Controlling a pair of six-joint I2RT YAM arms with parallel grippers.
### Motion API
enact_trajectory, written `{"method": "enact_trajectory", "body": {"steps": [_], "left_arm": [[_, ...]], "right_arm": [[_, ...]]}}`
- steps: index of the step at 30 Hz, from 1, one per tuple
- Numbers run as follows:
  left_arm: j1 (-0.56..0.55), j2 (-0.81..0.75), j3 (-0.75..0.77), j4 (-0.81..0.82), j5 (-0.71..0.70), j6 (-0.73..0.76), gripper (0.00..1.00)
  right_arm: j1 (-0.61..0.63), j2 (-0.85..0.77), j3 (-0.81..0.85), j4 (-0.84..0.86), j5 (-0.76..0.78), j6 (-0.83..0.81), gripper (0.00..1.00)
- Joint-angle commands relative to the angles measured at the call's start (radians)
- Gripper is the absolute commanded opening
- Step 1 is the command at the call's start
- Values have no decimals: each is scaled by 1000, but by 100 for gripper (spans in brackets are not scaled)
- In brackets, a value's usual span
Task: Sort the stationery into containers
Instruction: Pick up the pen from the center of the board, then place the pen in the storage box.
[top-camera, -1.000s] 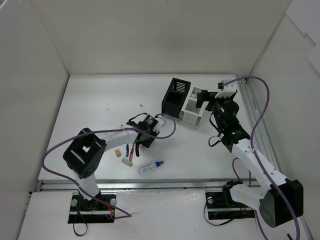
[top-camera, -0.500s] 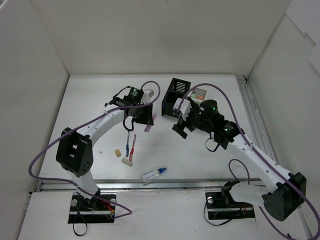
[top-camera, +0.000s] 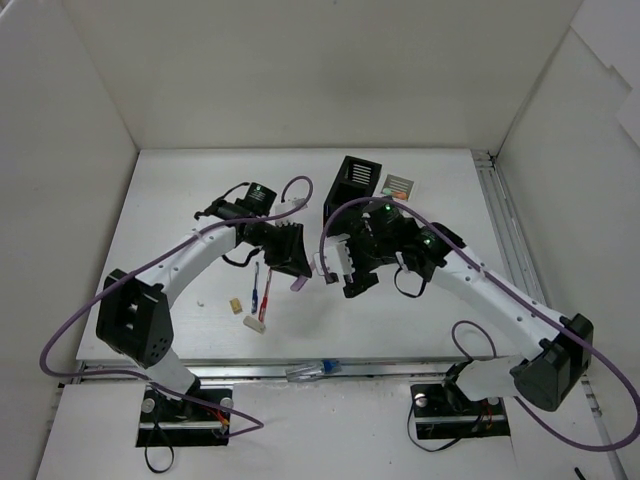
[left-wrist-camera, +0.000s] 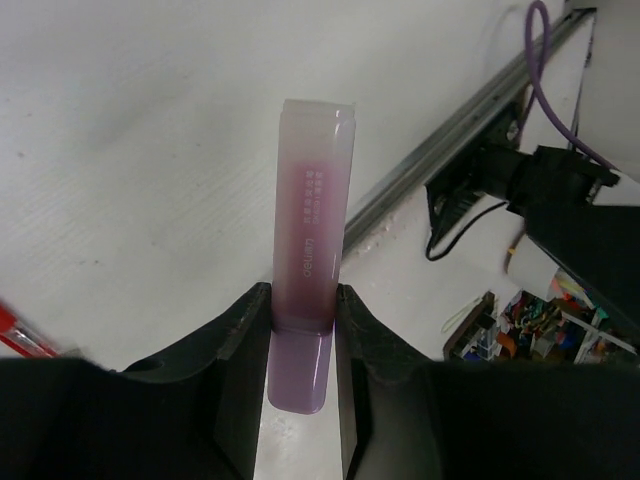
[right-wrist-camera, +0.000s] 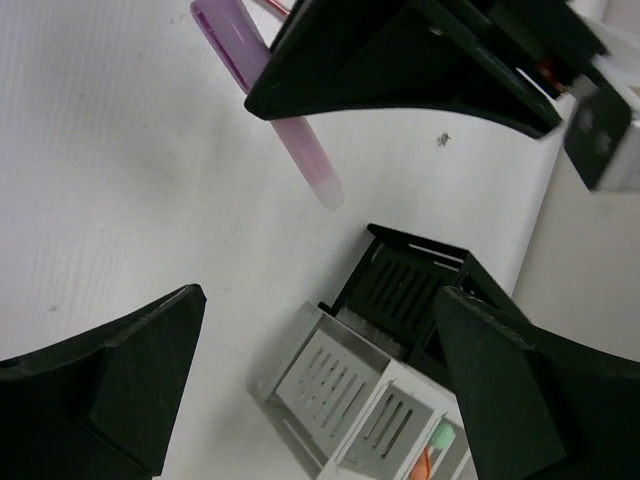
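Early on, by the look of it: the left gripper's (left-wrist-camera: 300, 300) jaws clamp the pink marker (left-wrist-camera: 312, 200) near-left of the black box (top-camera: 358, 180). The right gripper's (right-wrist-camera: 320, 300) jaws stand apart, empty. Pens (top-camera: 256, 294), erasers (top-camera: 235, 305) and tube (top-camera: 310, 370) lie unsorted on the surface, farther from that box.

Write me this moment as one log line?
left hand: shut on pink marker, above table | right hand: open, empty | black box, white box: marker in neither yet
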Motion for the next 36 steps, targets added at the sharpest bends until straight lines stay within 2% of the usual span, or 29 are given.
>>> {"method": "enact_trajectory", "body": {"steps": [1, 3, 6, 13, 14, 16, 20, 31, 34, 35, 36], "left_arm": [[-14, -74, 38, -37, 97, -7, 0], [-14, -67, 48, -54, 136, 2, 0], [-14, -57, 65, -89, 114, 12, 0], [-24, -68, 58, -48, 145, -2, 0], [-24, -74, 58, -48, 145, -2, 0], [-24, -79, 59, -47, 136, -4, 0], [-24, -74, 59, -50, 128, -5, 0], [-24, -106, 65, 9, 172, -1, 0], [-24, -123, 68, 13, 168, 5, 0], [-24, -128, 70, 15, 162, 10, 3], [-24, -131, 71, 16, 157, 10, 19]], "right_arm": [[27, 63, 89, -121, -41, -186, 96], [35, 97, 102, -124, -83, -209, 93], [38, 136, 123, -121, -164, -217, 85], [38, 210, 138, -99, -304, -191, 72], [36, 227, 138, -87, -326, -186, 67], [39, 248, 140, -75, -355, -163, 64], [38, 273, 134, -20, -409, -120, 44], [38, 269, 39, 269, -383, 59, 15], [35, 272, 33, 307, -378, 69, 0], [32, 272, 34, 312, -380, 70, 0], [25, 272, 36, 315, -378, 73, 0]]}}
